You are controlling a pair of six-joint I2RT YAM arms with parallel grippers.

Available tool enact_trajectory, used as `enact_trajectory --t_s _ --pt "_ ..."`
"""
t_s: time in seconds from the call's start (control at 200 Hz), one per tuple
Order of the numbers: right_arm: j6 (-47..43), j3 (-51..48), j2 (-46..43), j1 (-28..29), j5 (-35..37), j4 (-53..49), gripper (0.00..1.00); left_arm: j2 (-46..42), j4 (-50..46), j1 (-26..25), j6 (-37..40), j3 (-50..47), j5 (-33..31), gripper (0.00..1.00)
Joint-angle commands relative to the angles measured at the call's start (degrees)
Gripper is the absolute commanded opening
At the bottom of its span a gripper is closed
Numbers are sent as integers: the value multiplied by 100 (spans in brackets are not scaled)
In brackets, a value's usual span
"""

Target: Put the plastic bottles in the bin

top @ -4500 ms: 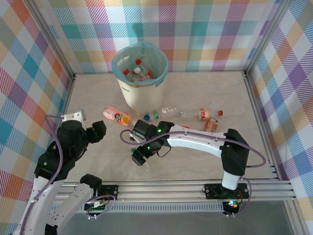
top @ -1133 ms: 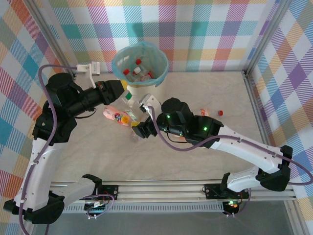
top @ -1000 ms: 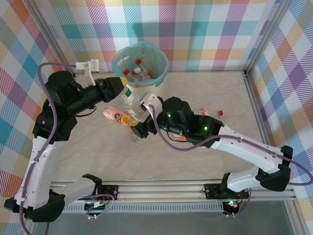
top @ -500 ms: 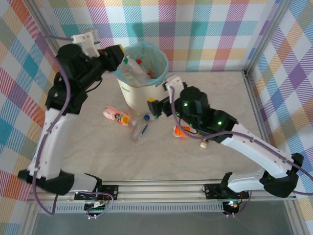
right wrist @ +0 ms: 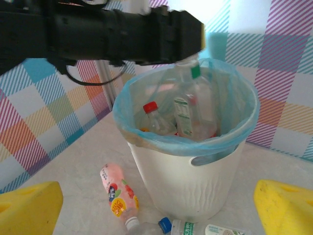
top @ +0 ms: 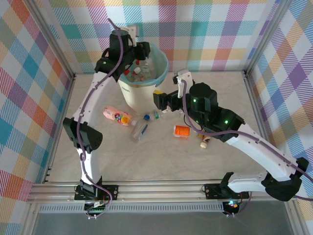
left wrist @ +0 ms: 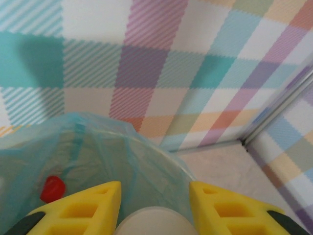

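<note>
bottle [right wrist: 188, 110] clamped in left hand [left wrist: 154, 192] now over bin [top: 139, 100]; right hand [right wrist: 156, 203] apart.

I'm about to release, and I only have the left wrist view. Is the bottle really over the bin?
Observer: Yes. The right wrist view shows the left tool holding a clear bottle that hangs into the bin mouth.
Operator: Where's the right tool?
Observer: The right tool is open, beside the bin's front right, facing it.
Operator: Anything left outside?
Observer: Several, among them a pink bottle and an orange-labelled bottle lying on the table.
</note>
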Motion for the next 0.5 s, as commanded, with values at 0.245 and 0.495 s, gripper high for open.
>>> enact_trajectory --t_s 0.245,0.495 --pt "122 22 198 -32 -285 -128 100 687 -160 -206 740 67 330 0" --pt "169 23 190 -32 -336 -238 100 797 -47 -180 785 -499 185 0"
